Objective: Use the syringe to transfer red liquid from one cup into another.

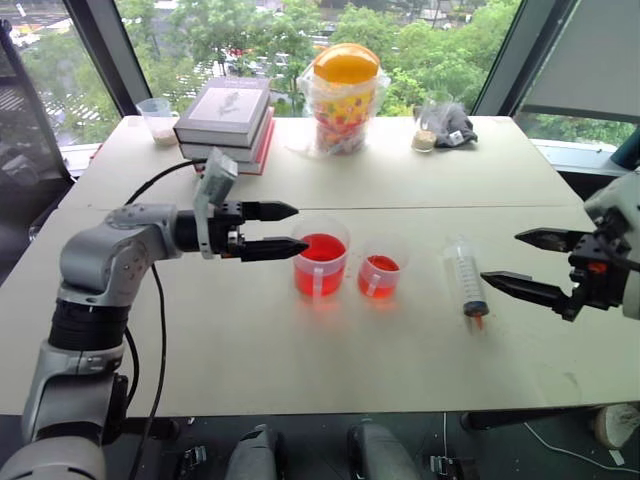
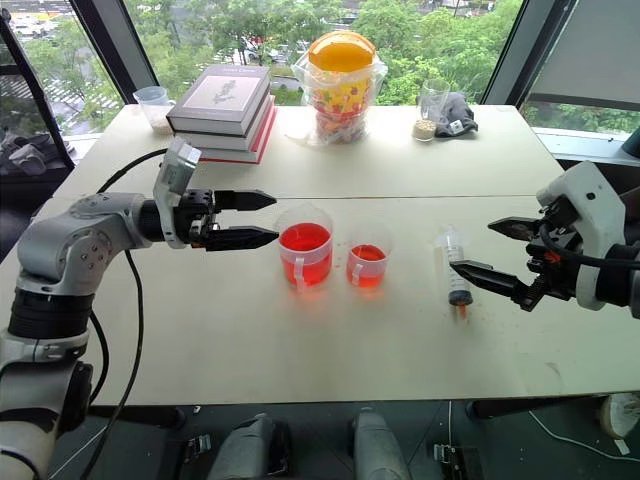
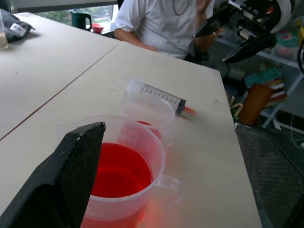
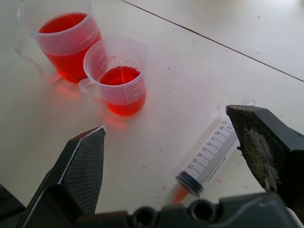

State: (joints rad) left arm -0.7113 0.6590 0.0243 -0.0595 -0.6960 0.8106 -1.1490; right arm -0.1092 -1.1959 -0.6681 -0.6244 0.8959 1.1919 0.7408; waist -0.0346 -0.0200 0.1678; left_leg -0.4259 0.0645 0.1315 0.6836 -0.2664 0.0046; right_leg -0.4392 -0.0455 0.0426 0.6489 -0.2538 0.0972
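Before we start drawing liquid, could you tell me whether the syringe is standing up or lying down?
Lying down: the syringe rests flat on the table, untouched.

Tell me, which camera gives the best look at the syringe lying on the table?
The right wrist view: the syringe lies close up there, with its printed scale numbers and orange-red tip readable. The left wrist view shows its whole length, farther off behind the cups. The two head views show it small, lying flat beside the smaller cup.
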